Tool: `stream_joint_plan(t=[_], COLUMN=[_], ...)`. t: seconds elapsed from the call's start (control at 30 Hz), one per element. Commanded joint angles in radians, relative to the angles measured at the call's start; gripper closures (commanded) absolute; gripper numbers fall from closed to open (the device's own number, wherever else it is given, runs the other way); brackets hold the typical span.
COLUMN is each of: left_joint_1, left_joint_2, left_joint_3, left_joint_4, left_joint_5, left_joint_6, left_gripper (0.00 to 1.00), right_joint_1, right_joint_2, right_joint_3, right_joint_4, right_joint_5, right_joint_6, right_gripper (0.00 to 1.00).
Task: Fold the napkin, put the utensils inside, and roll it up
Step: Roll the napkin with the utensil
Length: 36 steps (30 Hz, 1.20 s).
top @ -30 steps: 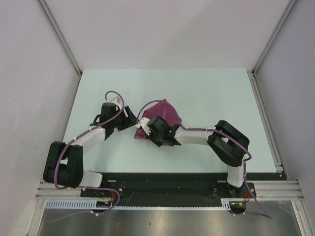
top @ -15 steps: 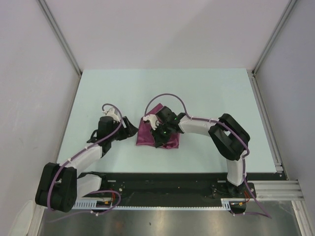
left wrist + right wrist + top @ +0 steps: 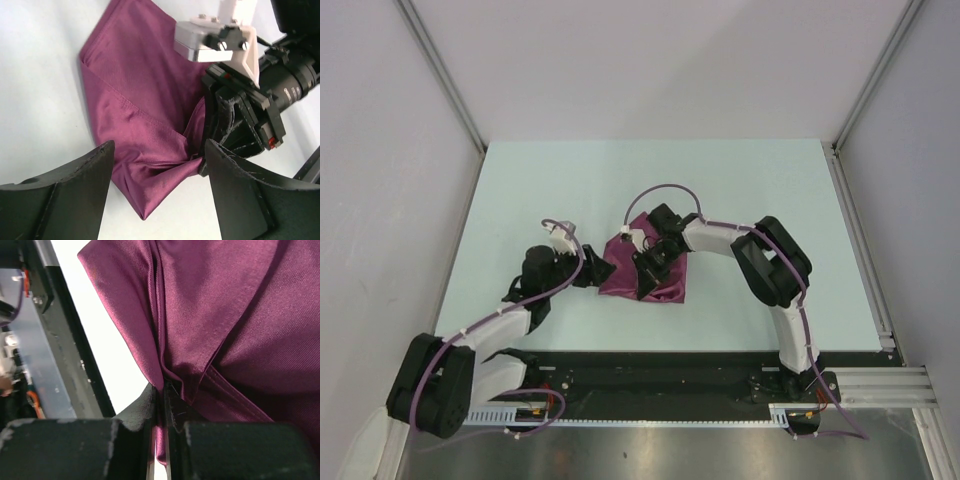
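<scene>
Plum napkin (image 3: 240, 315) pinched by right hand (image 3: 162, 407); left hand (image 3: 157, 167) open.

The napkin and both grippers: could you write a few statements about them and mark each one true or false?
1. The right gripper is shut on the napkin. True.
2. The left gripper also clamps the napkin. False: its jaws stand open, holding nothing.
3. The napkin lies spread flat in one layer. False: it is folded over and bunched.
4. The napkin rests on the table. True.
</scene>
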Motion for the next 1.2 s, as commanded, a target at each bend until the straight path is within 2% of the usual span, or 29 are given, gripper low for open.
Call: stream_joint_plan(t=[0.0,0.3,0.47,0.63,0.93,1.13,1.17], left_joint_1=[-0.015,-0.045,-0.056,-0.07,-0.09,-0.117,-0.122], left_joint_2=[0.076,0.179,0.199,0.147,0.164,0.171,0.173], left_joint_3=[0.011,0.025,0.046,0.023,0.04,0.071,0.075], left_joint_4=[0.094,0.12,0.048,0.027,-0.029,-0.095,-0.102], left_joint_5=[0.101,0.156,0.098,0.046,0.03,-0.055,-0.066], left_joint_6=[0.07,0.115,0.116,0.113,0.11,0.119,0.121], left_gripper=[0.23,0.23,0.23,0.22,0.23,0.29,0.34], right_joint_1=[-0.024,-0.067,-0.079,-0.095,-0.116,-0.122,-0.124], right_joint_2=[0.053,0.142,0.17,0.193,0.233,0.236,0.238], right_joint_3=[0.044,0.108,0.125,0.139,0.15,0.157,0.159], right_joint_4=[-0.088,-0.131,-0.131,-0.138,-0.134,-0.122,-0.119], right_joint_5=[-0.106,-0.18,-0.194,-0.205,-0.211,-0.208,-0.206], right_joint_6=[0.002,-0.004,0.014,0.028,0.065,0.086,0.094], right_gripper=[1.0,1.0,1.0,1.0,1.0,1.0,1.0])
